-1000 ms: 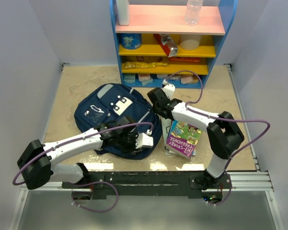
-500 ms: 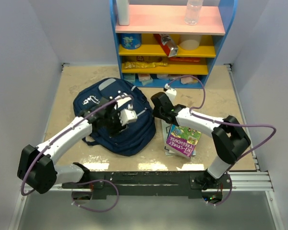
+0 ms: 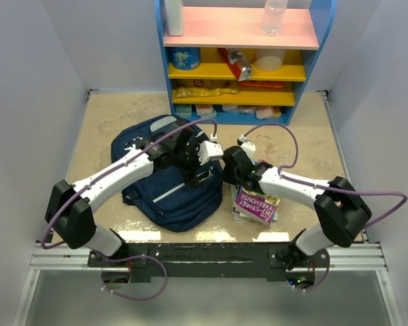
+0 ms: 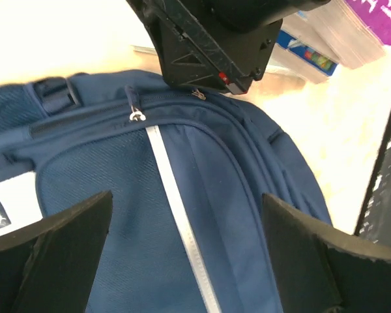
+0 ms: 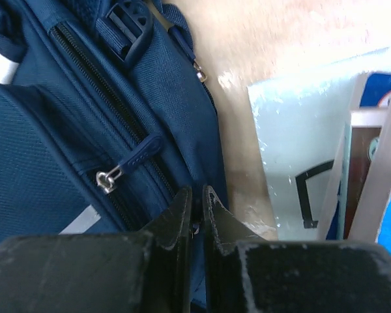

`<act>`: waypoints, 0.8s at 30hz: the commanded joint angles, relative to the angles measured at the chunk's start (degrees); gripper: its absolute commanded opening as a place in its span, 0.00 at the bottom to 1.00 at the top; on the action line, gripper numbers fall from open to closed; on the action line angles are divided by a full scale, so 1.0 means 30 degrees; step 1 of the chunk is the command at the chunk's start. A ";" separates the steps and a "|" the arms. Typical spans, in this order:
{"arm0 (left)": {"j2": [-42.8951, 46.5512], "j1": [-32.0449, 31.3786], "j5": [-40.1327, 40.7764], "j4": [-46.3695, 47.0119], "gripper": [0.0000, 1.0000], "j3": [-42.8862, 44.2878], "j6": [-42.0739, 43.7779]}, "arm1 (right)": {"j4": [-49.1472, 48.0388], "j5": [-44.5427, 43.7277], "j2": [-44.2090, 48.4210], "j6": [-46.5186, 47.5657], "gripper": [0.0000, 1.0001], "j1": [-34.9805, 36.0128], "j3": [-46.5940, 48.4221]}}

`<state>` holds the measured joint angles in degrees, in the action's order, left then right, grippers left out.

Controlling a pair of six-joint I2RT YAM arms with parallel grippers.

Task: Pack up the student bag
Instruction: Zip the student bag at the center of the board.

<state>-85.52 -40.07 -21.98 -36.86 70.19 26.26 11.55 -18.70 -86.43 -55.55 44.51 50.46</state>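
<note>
The student bag [image 3: 164, 198], navy with a thin light stripe, lies flat on the table left of centre. My left gripper [image 3: 198, 171] hovers over its right upper part, jaws wide open with nothing between them; in the left wrist view the bag's stripe [image 4: 176, 215] runs between the two fingers [image 4: 72, 231]. My right gripper [image 3: 224, 180] is at the bag's right edge, shut on a small metal zipper pull [image 5: 197, 195] along the side zip. A second zipper pull [image 5: 127, 163] with a fabric tab lies free just left of it.
A stack of books [image 3: 258, 202] lies right of the bag, under the right arm, close to the right gripper [image 5: 197, 192]. A blue, yellow and pink shelf [image 3: 238, 61] with snacks and a bottle [image 3: 275, 17] stands at the back.
My left gripper has swung from the bag's near edge up and right across it and opened wide. The right gripper has stayed shut and shifted slightly toward me. The bag has shifted.
</note>
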 commanded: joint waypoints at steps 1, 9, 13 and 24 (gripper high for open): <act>-0.0382 -0.1260 0.2459 0.1268 1.00 -0.1682 -0.2219 | -0.0745 0.0315 0.0949 -0.0555 0.00 0.0924 0.0028; 0.0613 -0.1993 0.4568 0.2004 1.00 -0.2919 -0.4415 | -0.0891 0.0666 0.1419 -0.1024 0.00 0.0895 -0.0295; 0.3355 -0.1964 0.4339 0.2031 1.00 -0.4231 -0.2899 | -0.1068 0.0988 0.1361 -0.1171 0.00 0.0895 0.0257; 0.4774 -0.1993 0.4954 0.3643 0.80 -0.6756 -0.4181 | -0.0511 0.1897 0.1506 -0.2078 0.00 0.0661 0.0642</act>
<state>-71.13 -45.93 -7.16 -29.19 52.05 17.28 12.23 -14.31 -84.95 -59.16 46.28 50.02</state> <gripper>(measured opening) 0.824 0.084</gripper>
